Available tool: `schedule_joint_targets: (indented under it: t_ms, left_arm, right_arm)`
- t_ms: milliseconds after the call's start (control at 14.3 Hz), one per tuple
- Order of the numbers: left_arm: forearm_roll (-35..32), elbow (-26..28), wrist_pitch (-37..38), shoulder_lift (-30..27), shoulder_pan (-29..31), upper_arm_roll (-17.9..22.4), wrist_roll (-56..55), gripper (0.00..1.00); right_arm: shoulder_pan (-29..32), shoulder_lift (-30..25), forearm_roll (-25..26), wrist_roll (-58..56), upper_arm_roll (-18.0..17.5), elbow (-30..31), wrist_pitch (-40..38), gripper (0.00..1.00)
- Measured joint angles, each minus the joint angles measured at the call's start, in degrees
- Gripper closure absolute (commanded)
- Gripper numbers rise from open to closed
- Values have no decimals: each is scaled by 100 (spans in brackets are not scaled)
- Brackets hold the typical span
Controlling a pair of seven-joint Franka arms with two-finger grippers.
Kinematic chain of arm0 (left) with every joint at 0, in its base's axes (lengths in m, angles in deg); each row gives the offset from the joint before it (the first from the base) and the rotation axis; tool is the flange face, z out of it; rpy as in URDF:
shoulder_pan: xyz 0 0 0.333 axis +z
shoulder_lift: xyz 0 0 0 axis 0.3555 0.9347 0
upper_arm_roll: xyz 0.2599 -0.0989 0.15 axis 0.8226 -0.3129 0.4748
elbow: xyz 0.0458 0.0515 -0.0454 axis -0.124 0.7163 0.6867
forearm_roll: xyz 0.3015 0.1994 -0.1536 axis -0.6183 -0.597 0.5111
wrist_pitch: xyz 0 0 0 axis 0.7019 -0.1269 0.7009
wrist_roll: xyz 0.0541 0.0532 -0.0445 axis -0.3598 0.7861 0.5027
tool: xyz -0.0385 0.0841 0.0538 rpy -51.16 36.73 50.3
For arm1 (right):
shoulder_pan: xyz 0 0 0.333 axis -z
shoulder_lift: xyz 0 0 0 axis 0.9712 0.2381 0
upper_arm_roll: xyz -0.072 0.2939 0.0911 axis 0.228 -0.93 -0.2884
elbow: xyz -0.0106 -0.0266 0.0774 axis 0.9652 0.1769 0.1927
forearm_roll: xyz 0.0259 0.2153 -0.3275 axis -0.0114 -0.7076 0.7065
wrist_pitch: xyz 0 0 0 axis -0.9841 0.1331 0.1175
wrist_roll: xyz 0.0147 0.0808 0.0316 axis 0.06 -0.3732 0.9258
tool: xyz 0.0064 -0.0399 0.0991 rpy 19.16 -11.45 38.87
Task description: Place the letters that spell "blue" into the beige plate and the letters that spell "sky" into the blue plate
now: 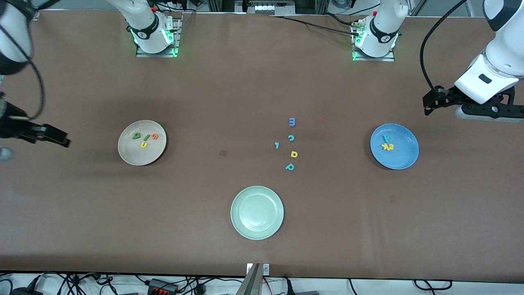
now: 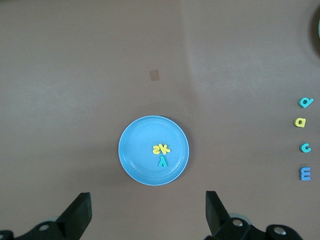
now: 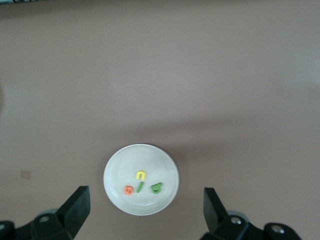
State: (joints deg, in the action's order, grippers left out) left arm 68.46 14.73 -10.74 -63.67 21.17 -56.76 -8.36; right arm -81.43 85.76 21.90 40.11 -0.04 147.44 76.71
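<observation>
I see the letters that spell "blue" (image 1: 144, 138) in the beige plate (image 1: 132, 155), the letters that spell "sky" (image 1: 386, 143) in the blue plate (image 1: 405, 160). Spare letters (image 1: 290, 144) and a green plate (image 1: 237, 221) lie between on the counter (image 1: 82, 213). The left gripper (image 2: 148, 212) and right gripper (image 3: 146, 209) hang beside these plates, fingers apart, empty.

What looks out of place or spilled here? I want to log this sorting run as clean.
Nothing stands out. The four letters lie inside the beige plate, three letters inside the blue plate. Five spare letters lie flat on the table between the plates.
</observation>
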Motion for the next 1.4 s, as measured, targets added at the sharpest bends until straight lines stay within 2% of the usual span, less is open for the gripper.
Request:
schedule_joint_targets:
  t_ms: [140, 280, 490, 630, 840, 1120, 1400]
  left_arm:
    - [0, 0, 0, 0, 0, 0, 0, 0]
    - [0, -1, 0, 0, 0, 0, 0, 0]
    - [0, -1, 0, 0, 0, 0, 0, 0]
    - [0, -1, 0, 0, 0, 0, 0, 0]
    - [0, -1, 0, 0, 0, 0, 0, 0]
    - [0, -1, 3, 0, 0, 0, 0, 0]
    - [0, -1, 14, 0, 0, 0, 0, 0]
  right_arm:
    - [300, -144, 0, -176, -112, 0, -92, 0]
    - [318, -186, 0, -201, -144, -99, -268, 0]
    - [307, -202, 3, -200, -261, -588, -790, 0]
    - [294, -214, 62, -200, -287, -626, -1001, 0]
    - [261, -268, 224, -202, -304, -346, -922, 0]
    - [161, -659, 288, -202, -327, 480, -325, 0]
    - [48, -809, 376, -202, -331, 584, -242, 0]
